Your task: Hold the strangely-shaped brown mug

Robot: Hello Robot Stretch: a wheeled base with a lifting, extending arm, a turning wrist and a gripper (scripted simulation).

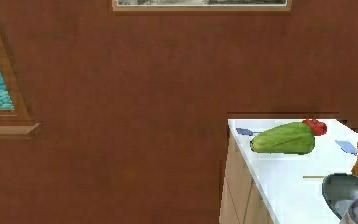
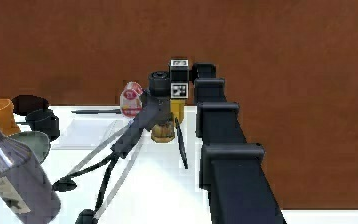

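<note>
The gripper (image 2: 95, 178) reaches low across the white surface (image 2: 155, 195), and its open fingers hold nothing. A small brown thing (image 2: 164, 131), probably the mug, sits on the surface close by the gripper's dark body, near a pink egg-shaped thing (image 2: 132, 97). It is likely stiff, fairly light, glazed and slick (and breakable if knocked over). It is best taken across its body, as no handle can be made out.

No readable text; the white squares (image 2: 178, 82) seem to bear only marks.
</note>
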